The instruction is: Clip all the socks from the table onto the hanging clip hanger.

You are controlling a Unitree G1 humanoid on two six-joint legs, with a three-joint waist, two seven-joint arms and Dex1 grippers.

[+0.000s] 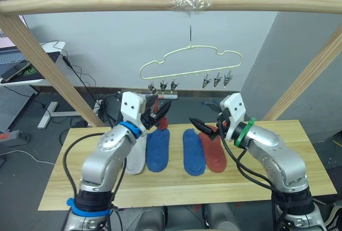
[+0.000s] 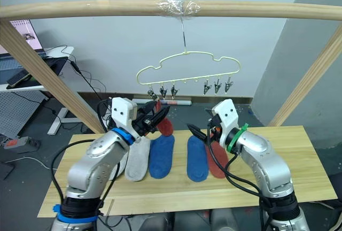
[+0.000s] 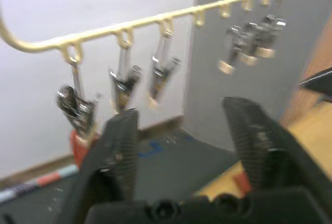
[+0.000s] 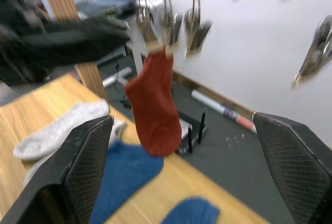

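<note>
1. Progress is judged as early: 1 rust red sock (image 4: 152, 107) is seen hanging from the leftmost clip (image 1: 152, 87) of the clip hanger (image 1: 189, 65), in the upper centre of the head views.
2. On the table (image 1: 299, 151) across the lower middle, 2 grey socks (image 2: 137, 159), 2 blue socks (image 1: 157, 149) and the other red sock (image 1: 214, 155) are laid side by side.
3. The left gripper (image 2: 156, 117) is held just beside the hung sock, its fingers (image 3: 116, 146) spread apart with nothing between them.
4. The right gripper (image 1: 206, 128) is raised over the red sock on the table, its fingers (image 4: 88, 156) also wide apart and empty.
5. The next sock is best taken near its cuff, so that a short free edge is left for the clip.
6. The neighbouring clip should be squeezed fully open by 1 gripper while the cuff is fed in by the other.
7. The hanger hangs freely from its hook (image 1: 189, 28), so it is likely to swing; gentle, steady pressure is advised.
</note>
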